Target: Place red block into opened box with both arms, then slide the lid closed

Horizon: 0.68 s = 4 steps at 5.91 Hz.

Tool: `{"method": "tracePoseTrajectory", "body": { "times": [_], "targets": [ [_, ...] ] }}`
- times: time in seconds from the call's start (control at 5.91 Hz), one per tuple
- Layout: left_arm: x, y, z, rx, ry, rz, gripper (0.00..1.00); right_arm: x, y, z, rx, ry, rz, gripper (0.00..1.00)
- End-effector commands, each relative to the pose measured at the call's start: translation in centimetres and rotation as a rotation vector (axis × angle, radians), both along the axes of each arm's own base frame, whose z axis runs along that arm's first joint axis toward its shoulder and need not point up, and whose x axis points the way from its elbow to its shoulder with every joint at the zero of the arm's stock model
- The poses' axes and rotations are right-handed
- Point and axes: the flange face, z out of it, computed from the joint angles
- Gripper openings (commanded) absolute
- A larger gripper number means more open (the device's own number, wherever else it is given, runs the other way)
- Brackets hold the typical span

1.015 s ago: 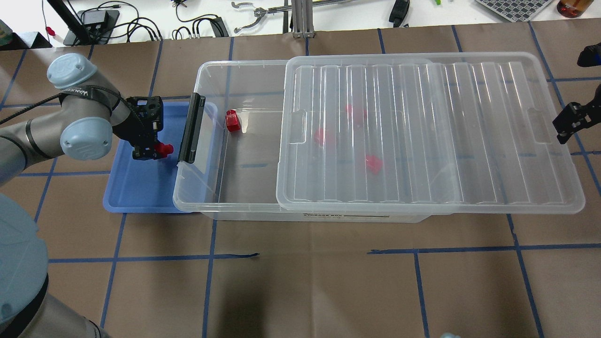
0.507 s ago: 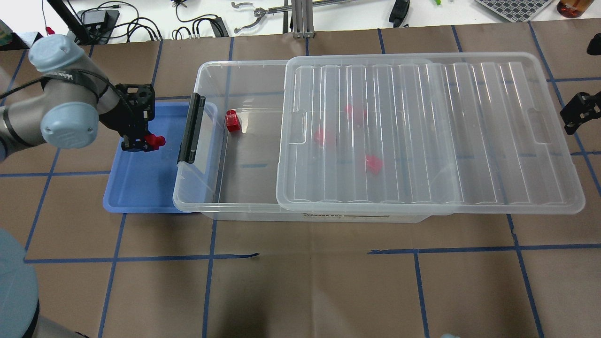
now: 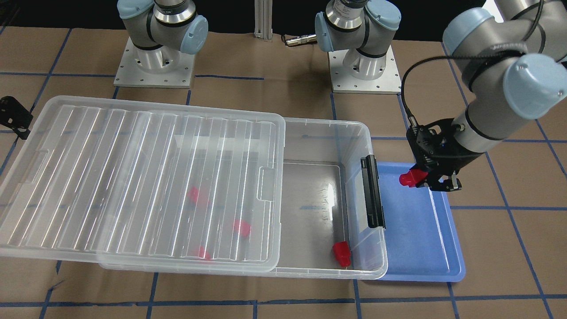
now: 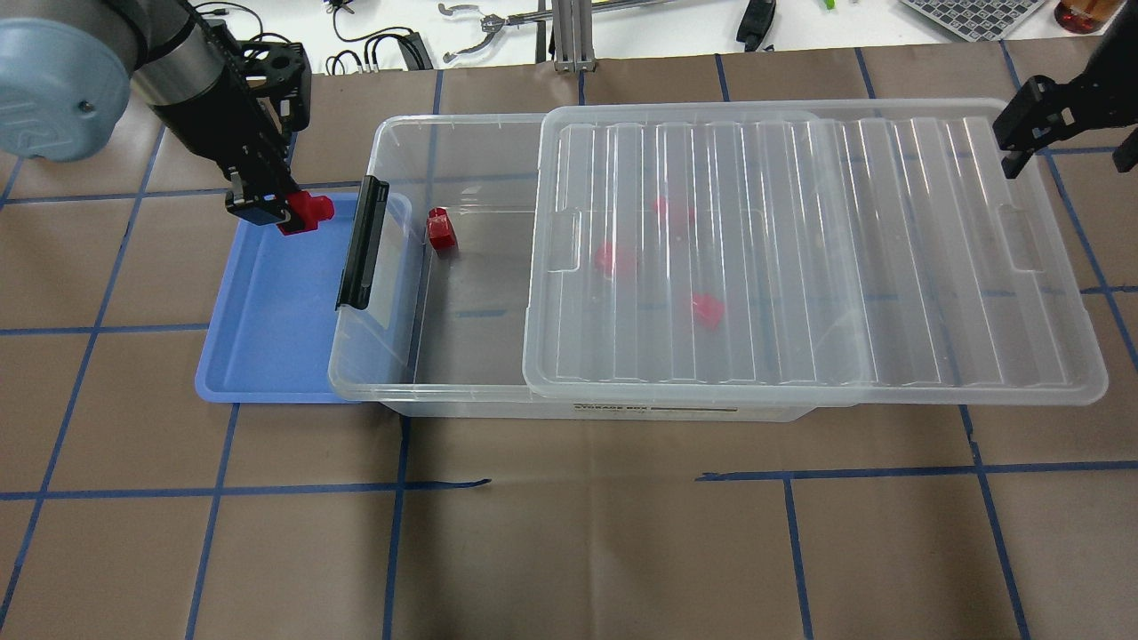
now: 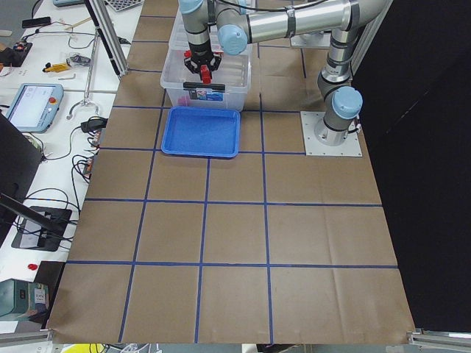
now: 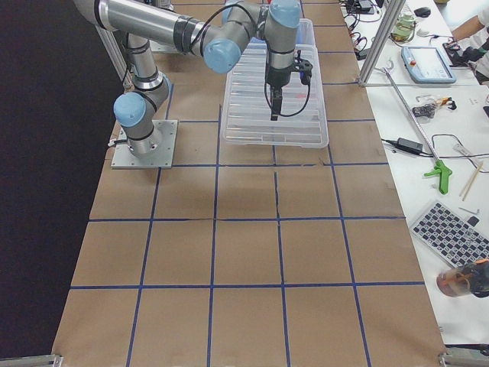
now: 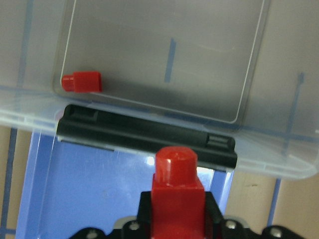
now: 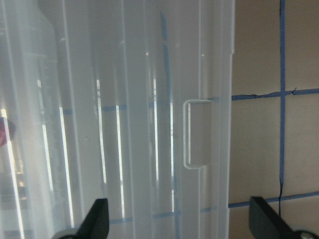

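The surface (image 4: 569,551) is covered in brown paper and marked off into large squares by lines of blue tape (image 4: 213,533). The clear box (image 4: 471,293) lies flat on it near the far side, and a shallow blue tray (image 4: 267,338) lies just beside the box's latched short end, its near edge under the box's overhanging rim. Along the robot's side, two square metal mounting plates (image 3: 128,77) (image 3: 385,79) are bolted down, well apart from each other.
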Motion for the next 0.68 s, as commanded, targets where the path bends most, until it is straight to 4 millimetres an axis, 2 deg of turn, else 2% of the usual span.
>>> {"method": "tracePoseTrajectory", "body": {
  "times": [0.0, 0.17, 0.34, 0.51],
  "targets": [
    [-6.9, -0.4, -2.2, 0.012, 0.02, -0.025, 0.05, 8.3, 0.4, 3.1, 0.003, -0.042, -0.031, 1.0],
    [-9.0, -0.7, -4.5, 0.033, 0.016, -0.009, 0.06, 12.0, 0.7, 3.3, -0.002, -0.051, -0.031, 1.0],
    [-10.0, -0.9, -8.0, 0.018, 0.011, -0.024, 0.06, 15.9, 1.3, 3.4, -0.006, -0.112, -0.003, 1.0],
    [-9.9, 0.0, -11.1, 0.002, 0.007, -0.028, 0.06, 17.1, 1.5, 3.3, -0.003, -0.133, 0.006, 1.0]
  ]
}}
